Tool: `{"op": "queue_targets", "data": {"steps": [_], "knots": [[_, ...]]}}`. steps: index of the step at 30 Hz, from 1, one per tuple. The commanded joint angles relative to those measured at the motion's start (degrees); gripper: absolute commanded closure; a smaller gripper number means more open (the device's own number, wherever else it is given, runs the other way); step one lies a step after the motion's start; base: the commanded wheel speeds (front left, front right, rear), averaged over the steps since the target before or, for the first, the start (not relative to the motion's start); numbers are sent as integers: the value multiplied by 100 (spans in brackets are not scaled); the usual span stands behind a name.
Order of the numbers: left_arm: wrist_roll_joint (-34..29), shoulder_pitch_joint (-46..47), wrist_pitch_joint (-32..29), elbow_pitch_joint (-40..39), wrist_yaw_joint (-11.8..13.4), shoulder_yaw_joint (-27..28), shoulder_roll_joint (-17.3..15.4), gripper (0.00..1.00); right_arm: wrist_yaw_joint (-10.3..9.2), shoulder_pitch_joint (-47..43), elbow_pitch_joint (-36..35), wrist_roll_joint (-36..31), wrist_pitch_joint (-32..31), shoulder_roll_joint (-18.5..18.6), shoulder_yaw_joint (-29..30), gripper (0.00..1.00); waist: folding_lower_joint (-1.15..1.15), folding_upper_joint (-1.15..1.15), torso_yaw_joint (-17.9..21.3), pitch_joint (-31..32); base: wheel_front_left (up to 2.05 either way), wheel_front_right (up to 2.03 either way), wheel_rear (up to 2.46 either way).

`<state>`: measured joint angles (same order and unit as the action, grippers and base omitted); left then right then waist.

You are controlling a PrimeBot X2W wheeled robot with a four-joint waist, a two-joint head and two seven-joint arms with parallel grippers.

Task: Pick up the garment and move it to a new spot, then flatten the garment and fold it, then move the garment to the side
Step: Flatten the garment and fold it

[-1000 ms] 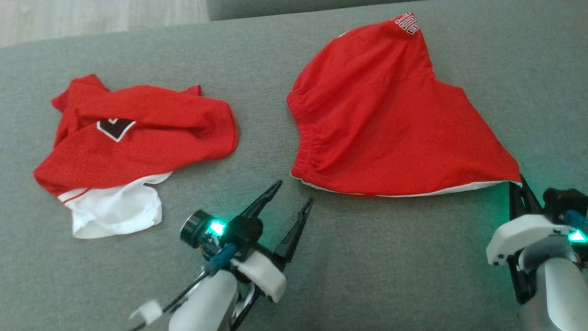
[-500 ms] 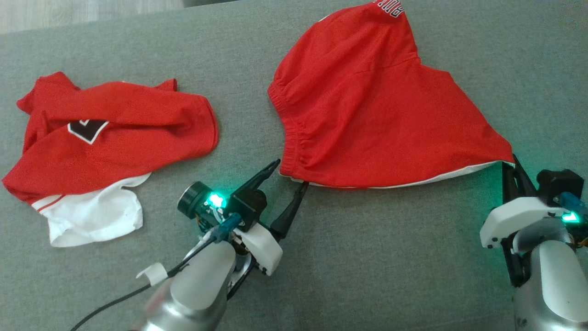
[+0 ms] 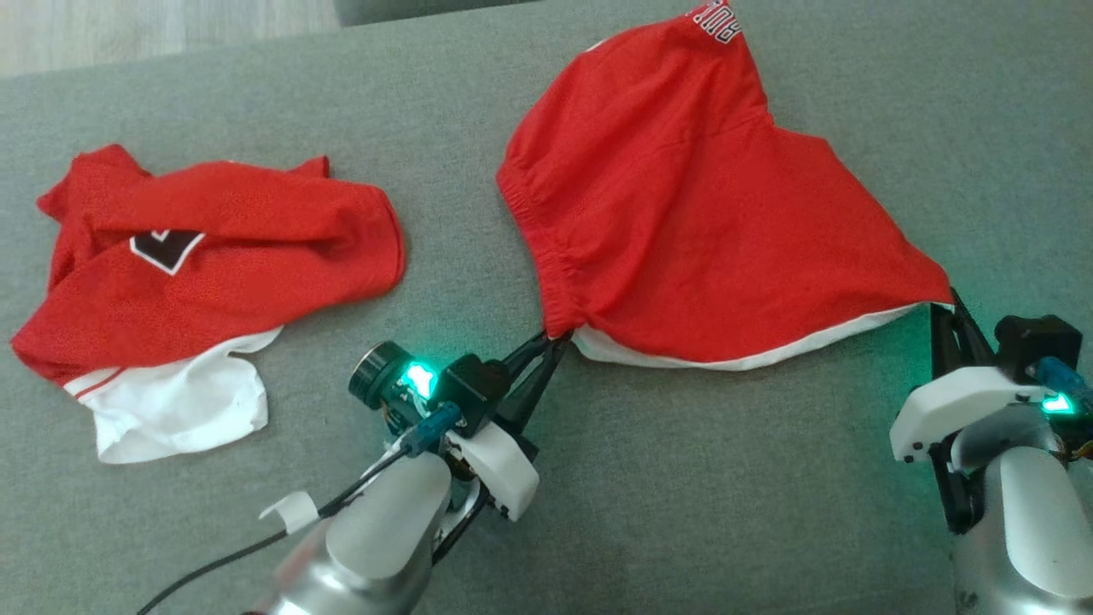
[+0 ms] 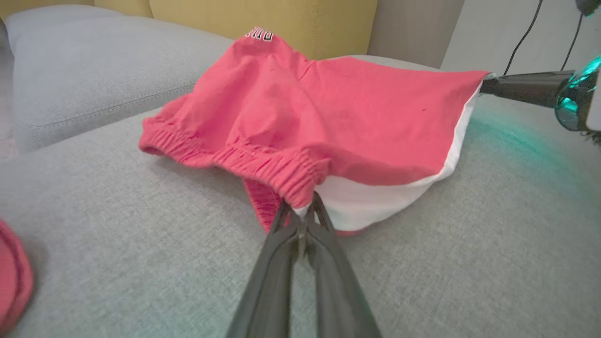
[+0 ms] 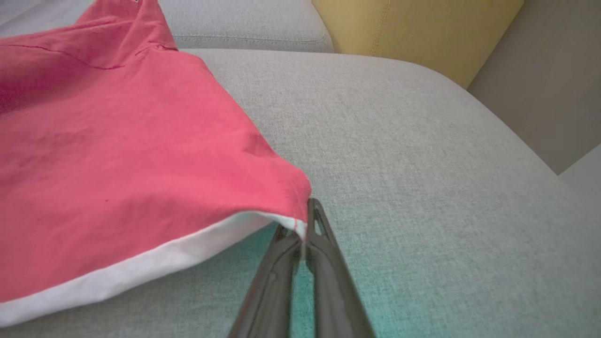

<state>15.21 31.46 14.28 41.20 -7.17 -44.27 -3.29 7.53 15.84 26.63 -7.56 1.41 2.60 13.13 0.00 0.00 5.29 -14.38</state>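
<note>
Red shorts (image 3: 683,213) with a white lining and an elastic waistband lie spread on the grey couch cushion (image 3: 683,495). My left gripper (image 3: 551,340) is shut on the near waistband corner, pinching red elastic and white lining (image 4: 300,209). At the opposite near corner of the shorts (image 5: 117,155), my right gripper (image 3: 946,303) is shut on the cloth, and the hem corner sits between its fingertips (image 5: 303,225). The front edge between the two grippers is raised slightly off the cushion. In the left wrist view the right gripper (image 4: 486,86) shows at the far right, holding that corner.
A second red and white garment (image 3: 205,273) with a dark patch lies crumpled on the cushion's left side. Yellow cushions (image 4: 263,19) stand behind the couch seat. A strip of wood floor (image 3: 154,30) shows beyond the couch's far edge.
My left gripper moved forward from open on the cushion to the shorts' waistband corner and closed on it. The right gripper kept its hold. The head camera shifted slightly.
</note>
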Motion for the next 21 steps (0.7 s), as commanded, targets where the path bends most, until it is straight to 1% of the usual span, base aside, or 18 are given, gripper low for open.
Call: {"op": "queue_targets", "data": {"steps": [1, 8, 15, 18, 21], "knots": [[33, 169, 69, -204, -31, 136, -96, 100, -4, 140, -174, 3, 34, 28, -142, 100, 0, 0, -19, 54, 0, 0, 0], [56, 26, 71, -646, 1, 282, -274, 100, -4, 107, -341, -69, 97, 28, -245, 100, 0, 0, -94, 342, 0, 0, 0], [70, 79, 71, -1005, 51, 452, -492, 100, -4, 160, -636, -184, 13, 50, -456, 100, 0, 0, -156, 608, 0, 0, 0], [115, 258, -28, -1119, 46, 544, -642, 100, -4, 279, -754, -142, -74, 176, -641, 100, 0, 0, -163, 693, 0, 0, 0], [95, 615, -227, -1224, 30, 610, -894, 100, -4, 536, -842, -22, -177, 414, -875, 100, 0, 0, -153, 782, 0, 0, 0]]}}
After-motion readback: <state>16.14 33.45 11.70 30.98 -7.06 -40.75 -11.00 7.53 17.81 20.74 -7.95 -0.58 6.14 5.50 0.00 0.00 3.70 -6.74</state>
